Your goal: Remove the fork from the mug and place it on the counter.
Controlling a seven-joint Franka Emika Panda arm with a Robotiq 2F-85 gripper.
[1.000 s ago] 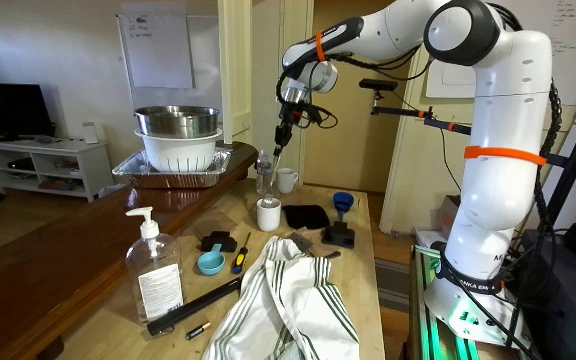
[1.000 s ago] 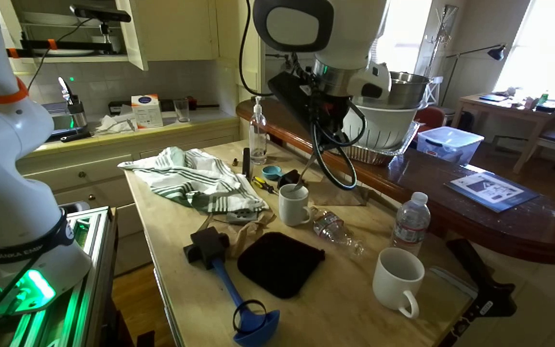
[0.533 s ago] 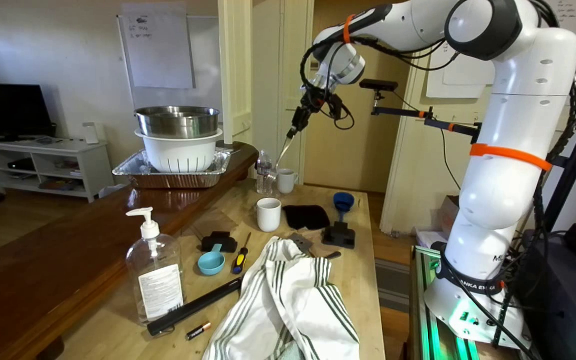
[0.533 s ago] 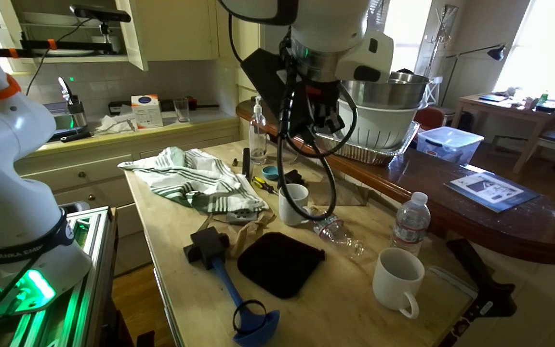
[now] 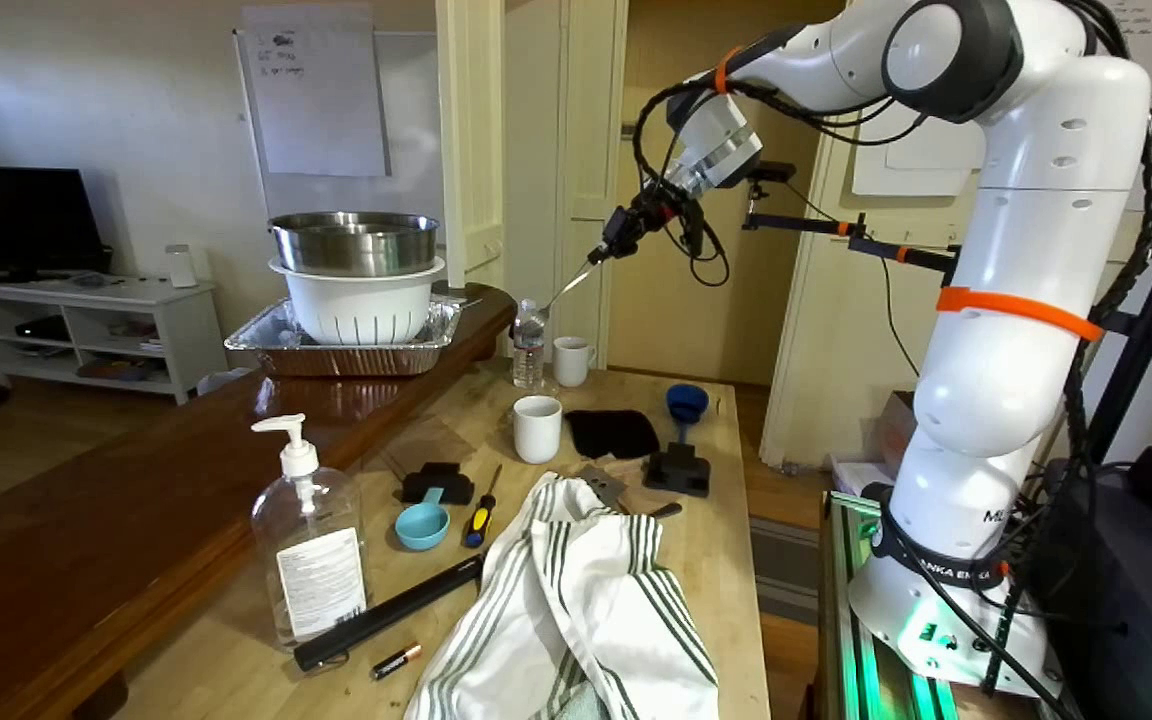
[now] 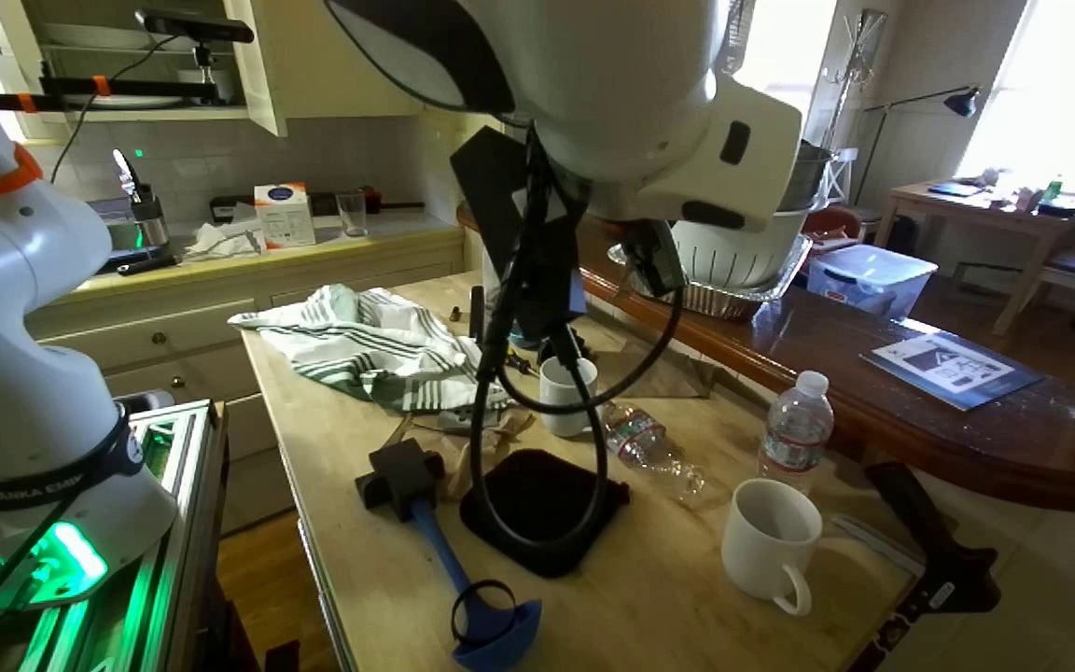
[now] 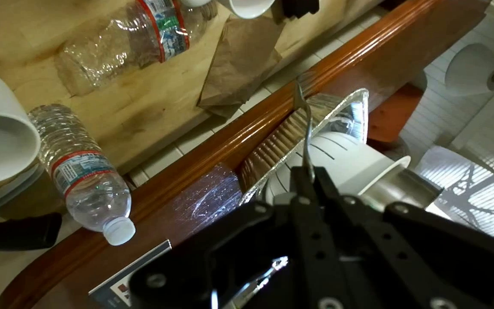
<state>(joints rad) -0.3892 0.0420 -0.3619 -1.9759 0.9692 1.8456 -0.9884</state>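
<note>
My gripper (image 5: 596, 258) is shut on the fork (image 5: 573, 284) by its handle and holds it in the air, tines outward and down. In the wrist view the fork (image 7: 307, 133) sticks out between the fingertips. The white mug (image 5: 537, 432) stands upright on the light wooden table, below the fork and apart from it; it also shows behind a cable (image 6: 551, 390). The counter (image 5: 136, 520) is the long dark brown wooden top beside the table; it runs behind the fork in the wrist view (image 7: 212, 159). In an exterior view the arm hides the fork and fingertips.
A foil tray (image 5: 336, 362) with a white colander (image 5: 356, 305) and steel bowl stands on the counter, near a booklet (image 6: 957, 369). On the table are a standing bottle (image 6: 794, 429), a lying bottle (image 6: 649, 446), another mug (image 6: 771, 541), a striped towel (image 5: 576, 600) and a pump bottle (image 5: 311, 560).
My gripper has lifted the fork up out of the mug, moved it back toward the arm's base side, and tilted so the fork slants closer to level. The mug has stayed in place.
</note>
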